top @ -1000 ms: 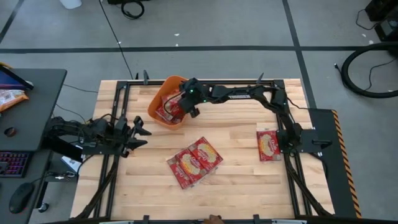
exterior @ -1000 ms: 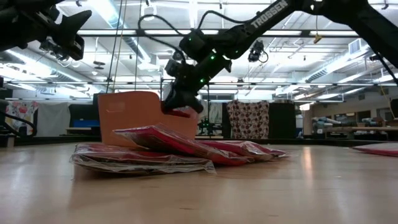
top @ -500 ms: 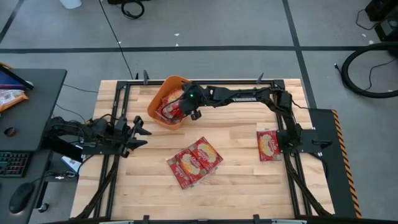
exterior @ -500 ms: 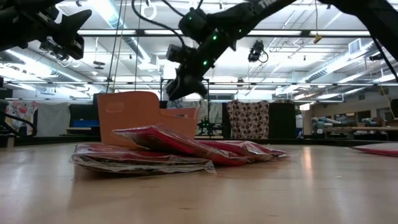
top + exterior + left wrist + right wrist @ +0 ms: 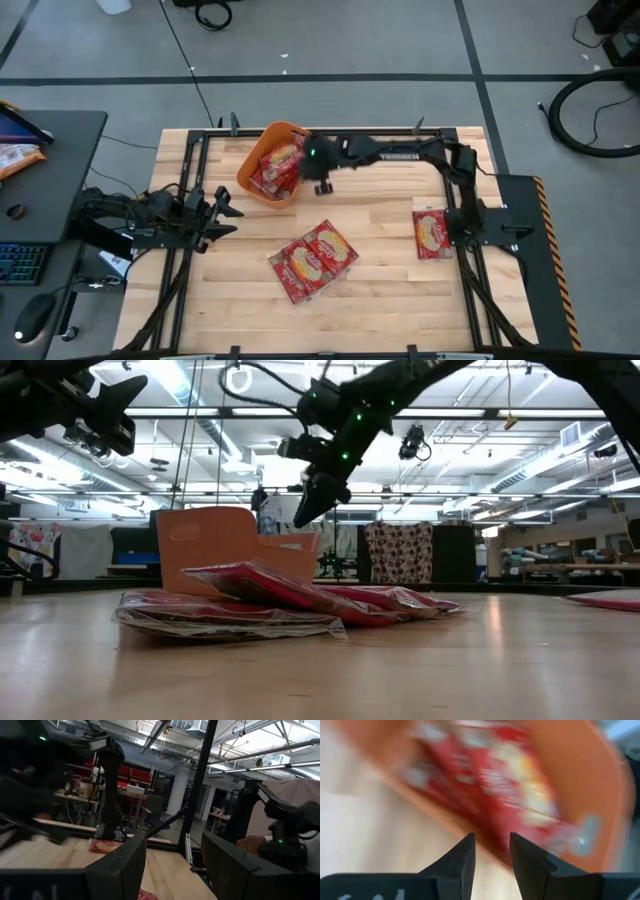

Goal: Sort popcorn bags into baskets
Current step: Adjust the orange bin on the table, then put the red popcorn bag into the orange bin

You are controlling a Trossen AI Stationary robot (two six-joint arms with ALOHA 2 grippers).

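Note:
The orange basket (image 5: pixel 262 168) stands at the table's far side, left of the middle, with red popcorn bags (image 5: pixel 279 164) lying in it; they show blurred in the right wrist view (image 5: pixel 505 775). My right gripper (image 5: pixel 322 186) hangs open and empty above the table just beside the basket's right rim, pointing slantwise down (image 5: pixel 308 508). More popcorn bags lie overlapping in a pile (image 5: pixel 312 260) at mid-table, and one bag (image 5: pixel 431 232) lies flat near the right edge. My left gripper (image 5: pixel 226 210) waits open at the table's left side.
The black frame rails (image 5: pixel 190 170) run along the table's edges. The bare wood between the basket and the pile (image 5: pixel 370 215) is free room. A desk with a keyboard and mouse (image 5: pixel 30 265) stands off the table's left.
My right gripper has opened and let go of a red bag, which now lies in the basket. It has then risen out of the basket, drawn back toward the table's right, and rolled its wrist.

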